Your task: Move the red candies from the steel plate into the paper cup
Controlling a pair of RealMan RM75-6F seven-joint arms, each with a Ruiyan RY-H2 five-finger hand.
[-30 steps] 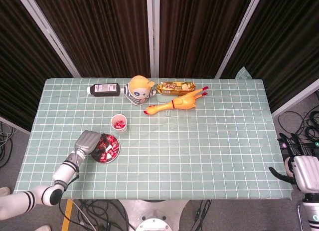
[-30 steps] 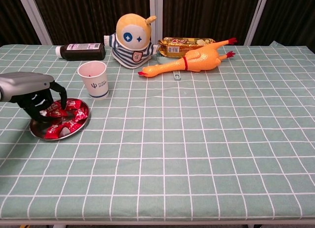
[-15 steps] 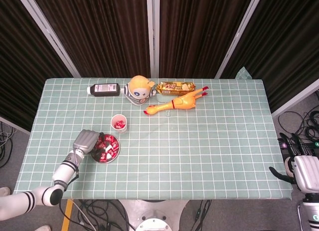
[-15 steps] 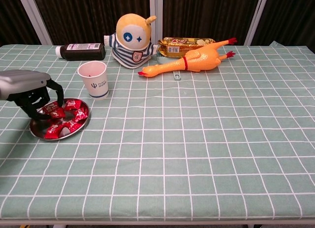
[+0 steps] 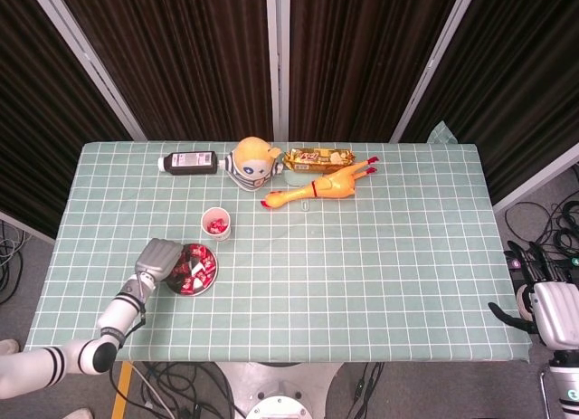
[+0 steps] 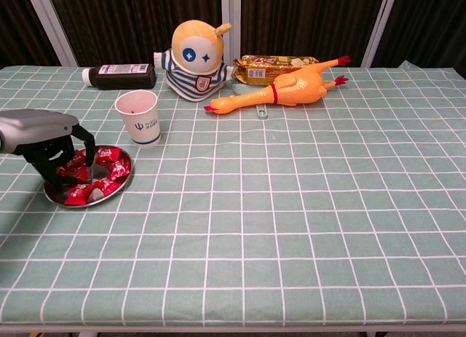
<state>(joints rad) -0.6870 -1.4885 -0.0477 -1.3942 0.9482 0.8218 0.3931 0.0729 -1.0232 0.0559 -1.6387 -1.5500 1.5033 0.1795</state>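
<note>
Since a second ago the left hand (image 6: 52,144) has stayed low over the left side of the round steel plate (image 6: 116,188), its dark fingers (image 6: 87,146) now curled down among the red wrapped candies (image 6: 105,169); half a second ago it hung a little further left. From the chest view the fingers are bent inward and reach into the pile, but I cannot tell whether any candy is actually caught between them. The head view shows the same hand (image 5: 157,259) covering the left rim of the plate (image 5: 208,279), with candies (image 5: 196,267) showing to its right.

Just beyond the plate, toward the far side, stands the white paper cup (image 6: 138,117), upright, apart from the plate; the head view shows a few red candies (image 5: 216,225) already inside the cup (image 5: 216,223).

Further back along the far edge of the green checked table (image 6: 291,220) lie a dark bottle with a white label (image 6: 118,76) on its side, a yellow-headed plush doll in a striped shirt (image 6: 195,60), a gold snack packet (image 6: 273,66) and a yellow rubber chicken (image 6: 284,88) stretched out to the right of the doll.

The right hand (image 5: 534,288) hangs well off the right near corner of the table, touching nothing, its dark fingers apart and holding nothing.
</note>
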